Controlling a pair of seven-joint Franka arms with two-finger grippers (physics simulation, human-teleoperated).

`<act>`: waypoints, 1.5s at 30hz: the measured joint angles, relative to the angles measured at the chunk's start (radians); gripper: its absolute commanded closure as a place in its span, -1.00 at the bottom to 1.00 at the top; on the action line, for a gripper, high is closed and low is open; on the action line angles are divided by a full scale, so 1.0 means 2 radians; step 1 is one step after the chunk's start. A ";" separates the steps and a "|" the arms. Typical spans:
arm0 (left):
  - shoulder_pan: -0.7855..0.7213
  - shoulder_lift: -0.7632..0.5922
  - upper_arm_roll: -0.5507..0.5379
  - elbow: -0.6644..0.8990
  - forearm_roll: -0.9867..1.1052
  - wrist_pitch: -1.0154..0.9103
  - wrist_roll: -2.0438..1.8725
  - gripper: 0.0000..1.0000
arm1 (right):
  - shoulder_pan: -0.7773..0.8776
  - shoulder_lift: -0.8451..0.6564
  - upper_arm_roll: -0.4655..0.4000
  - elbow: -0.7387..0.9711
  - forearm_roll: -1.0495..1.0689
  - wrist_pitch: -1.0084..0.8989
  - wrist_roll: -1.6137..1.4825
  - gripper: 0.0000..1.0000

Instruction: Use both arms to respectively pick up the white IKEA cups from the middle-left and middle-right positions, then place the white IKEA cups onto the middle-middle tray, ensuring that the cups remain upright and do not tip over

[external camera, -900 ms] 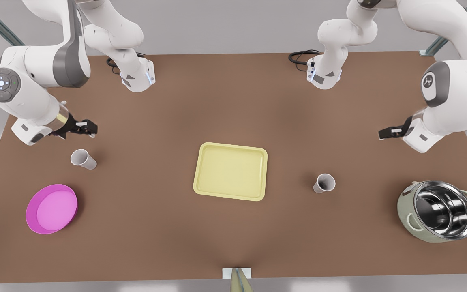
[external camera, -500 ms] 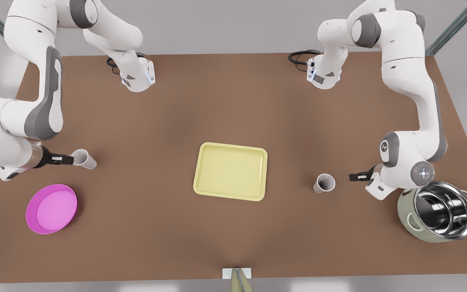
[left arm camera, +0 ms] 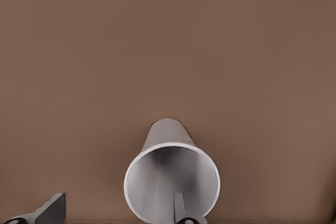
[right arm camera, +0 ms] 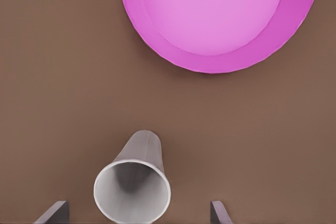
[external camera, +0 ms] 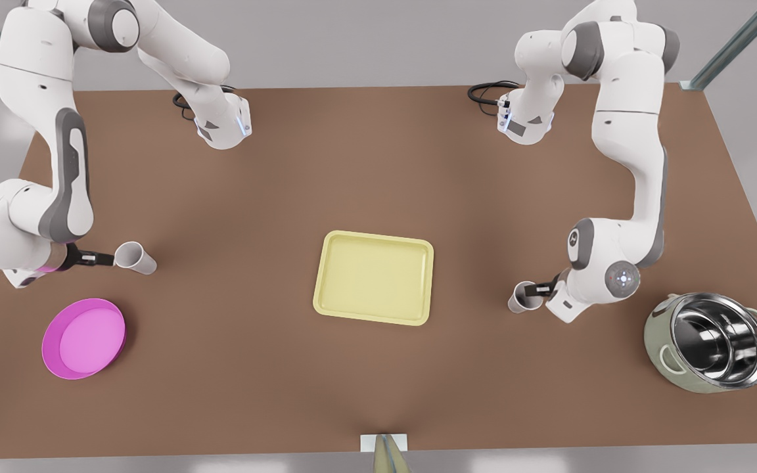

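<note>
Hands mostly cut off: right hand (external camera: pixel 108 258) spread wide around a smooth tapered white cup (external camera: pixel 137 258); left hand (external camera: pixel 539 288) open, one finger inside the other cup (external camera: pixel 522 299).

I watch from high above, opposite the arm bases at twelve o'clock, looking down on the whole surface (external camera: pixel 234 368). Both wrist cameras look closely down at it, each sharing one cup with my overview.

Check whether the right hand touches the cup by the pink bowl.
Apart. The right wrist view shows bare table between the cup and both fingers of the open right hand. Left hand: at the other cup.
</note>
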 measured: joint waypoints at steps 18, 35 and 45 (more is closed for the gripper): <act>-0.002 0.028 -0.012 0.019 -0.031 0.064 -0.041 0.57 | -0.029 0.011 -0.001 -0.127 0.009 0.152 -0.045 -1.00; -0.179 0.078 -0.076 0.096 -0.003 0.090 -0.285 0.57 | -0.023 0.022 0.065 -0.111 0.018 0.184 -0.071 0.57; -0.174 0.084 -0.084 0.086 -0.020 0.134 -0.366 -1.00 | 0.131 0.087 0.160 0.019 0.047 0.185 -0.069 0.57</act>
